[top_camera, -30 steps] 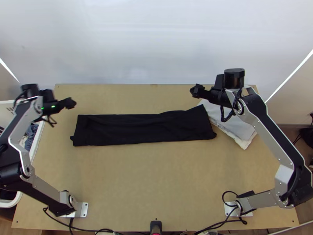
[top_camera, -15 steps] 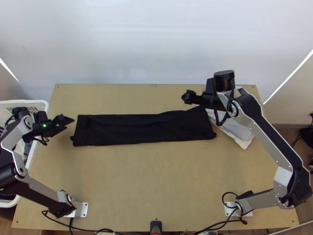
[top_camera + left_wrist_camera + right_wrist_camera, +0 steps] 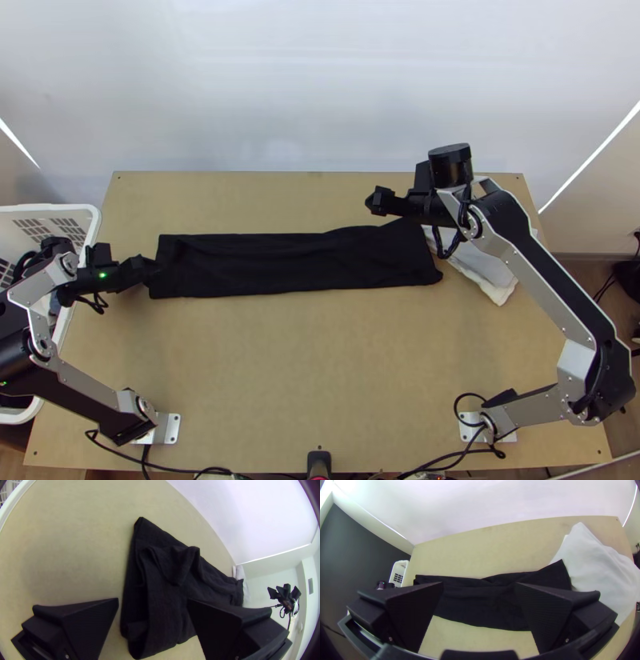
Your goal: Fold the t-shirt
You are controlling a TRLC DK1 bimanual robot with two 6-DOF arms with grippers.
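The black T-shirt (image 3: 296, 264) lies on the wooden table (image 3: 312, 384) as a long, narrow folded strip, stretched sideways across the part beyond the middle. Near its left-hand end the left wrist view shows layers of cloth and a raised, rumpled fold (a bit of a hump, really), while the rest lies flatter. Its other end meets a white cloth (image 3: 486, 270), loosely spread near the table's right side.

The left claw (image 3: 150, 268) is at the shirt's left-hand end, low by the look of it. In its wrist view, the left claw (image 3: 153, 602) has its two fingers well apart, one over bare wood and the other over the shirt; whether either one touches the fabric, I can't tell. The right claw (image 3: 374, 201) is up above the table, just past the shirt's far edge and near the end by the white cloth. Its fingers are spread too, with nothing gripped, and the shirt runs beneath them.

Farther out, a white basket (image 3: 95, 220) stands at the table's left edge, some blue-grey fabric (image 3: 54, 306) inside. Black cables (image 3: 452, 458) trail along the near edge.
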